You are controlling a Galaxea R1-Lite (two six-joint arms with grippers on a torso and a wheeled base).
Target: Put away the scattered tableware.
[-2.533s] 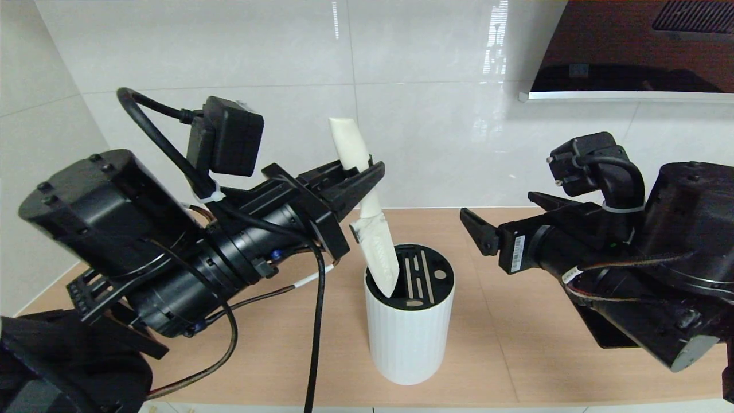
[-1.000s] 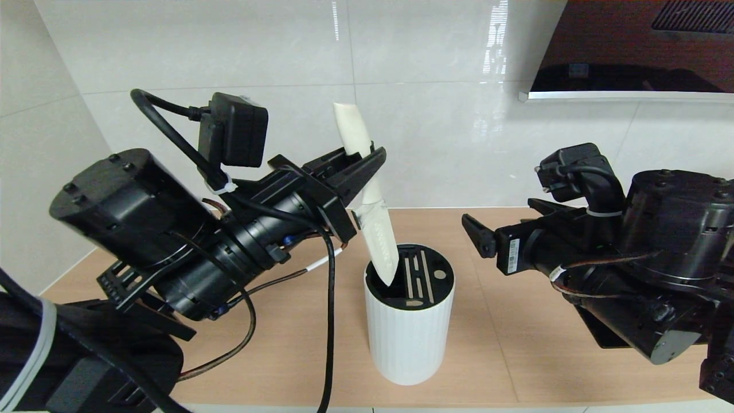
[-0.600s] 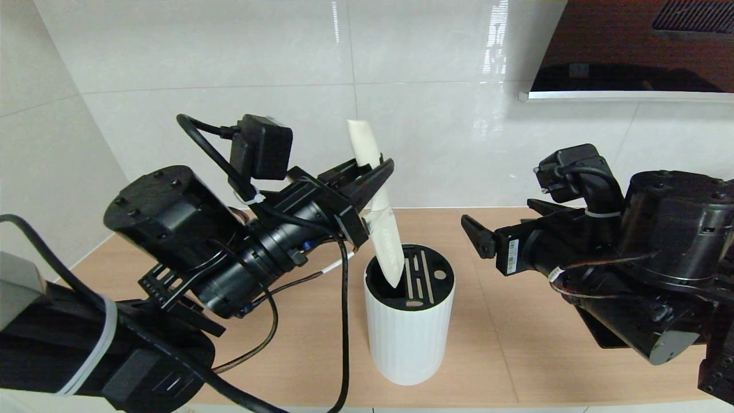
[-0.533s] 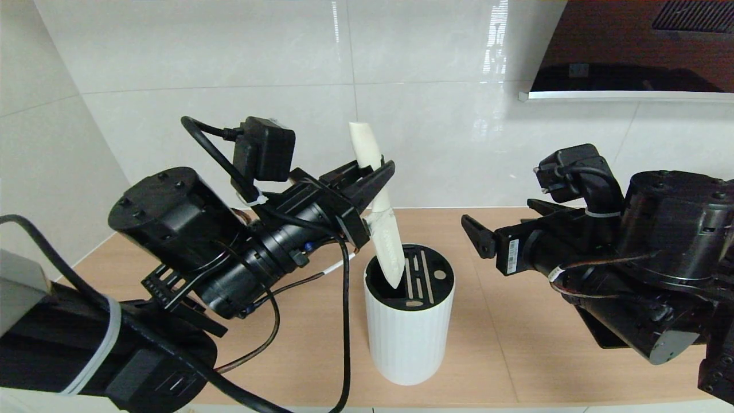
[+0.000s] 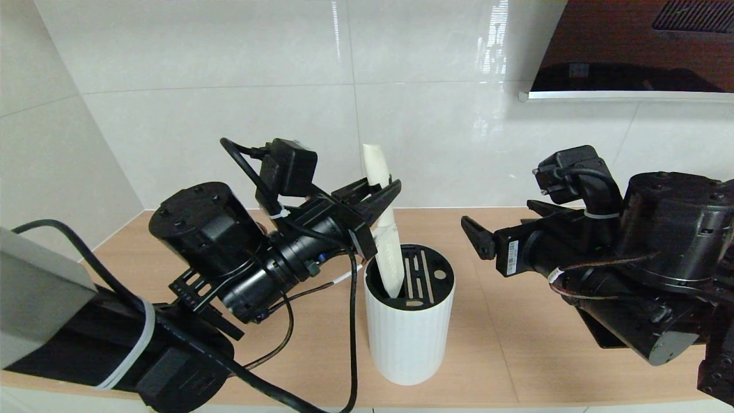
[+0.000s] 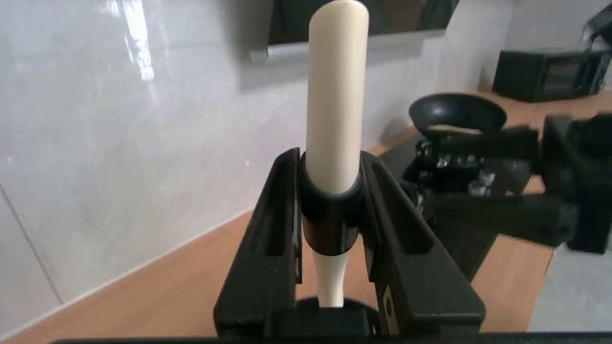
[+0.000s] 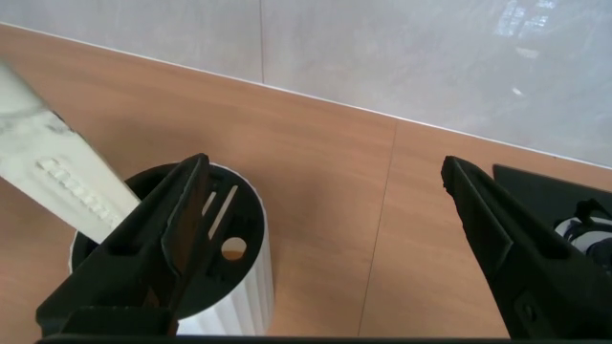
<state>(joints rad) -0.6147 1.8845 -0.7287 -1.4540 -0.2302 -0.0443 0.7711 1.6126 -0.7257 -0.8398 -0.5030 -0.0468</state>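
Note:
A white ribbed knife holder [image 5: 409, 332] with a black slotted top stands on the wooden counter [image 5: 516, 344]. My left gripper [image 5: 383, 198] is shut on the cream handle of a white knife [image 5: 383, 229], held nearly upright; its blade tip dips into the wide opening at the holder's left side. The handle [image 6: 335, 124] rises between the left fingers [image 6: 283, 220]. My right gripper [image 5: 504, 226] hangs open to the right of the holder, level with its top, holding nothing. From the right wrist, the blade [image 7: 67, 182] slants into the holder [image 7: 225, 258].
A white tiled wall runs behind the counter. A dark range hood [image 5: 631, 51] hangs at the upper right. A black pan [image 6: 457, 113] sits on a black cooktop [image 7: 564, 205] at the counter's right side. The counter's front edge runs close below the holder.
My left arm has moved right and down with the knife, sinking the blade tip deeper into the holder's opening. The right arm shifted slightly early on, then kept still.

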